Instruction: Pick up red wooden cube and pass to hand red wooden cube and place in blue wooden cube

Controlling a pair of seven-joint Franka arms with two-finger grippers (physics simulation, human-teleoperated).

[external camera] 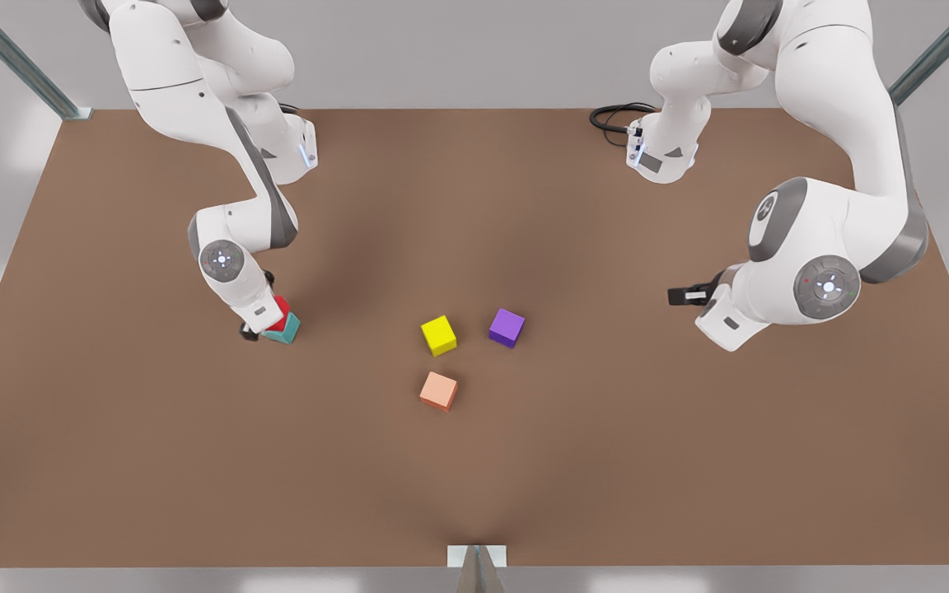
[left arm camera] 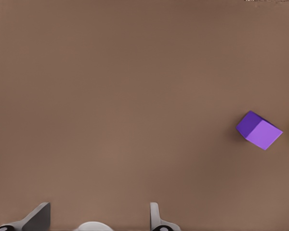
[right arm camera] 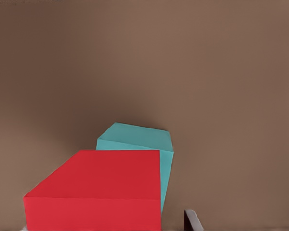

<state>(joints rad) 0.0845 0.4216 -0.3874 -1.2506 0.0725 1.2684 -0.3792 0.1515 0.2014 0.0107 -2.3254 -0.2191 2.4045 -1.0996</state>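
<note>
Open around small bright red wooden cube (right arm camera: 98, 190), right gripper (external camera: 264, 321) has released it atop teal blue wooden cube (right arm camera: 140, 143); left gripper (left arm camera: 98, 219) waits spread, purple cube (left arm camera: 259, 130) ahead

Brown table (external camera: 606, 461) (five cubes (external camera: 438, 335))

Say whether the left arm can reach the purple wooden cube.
Probably yes: the left tool is open, with bare brown table between it and the purple wooden cube. The right tool sits by the red wooden cube.
</note>
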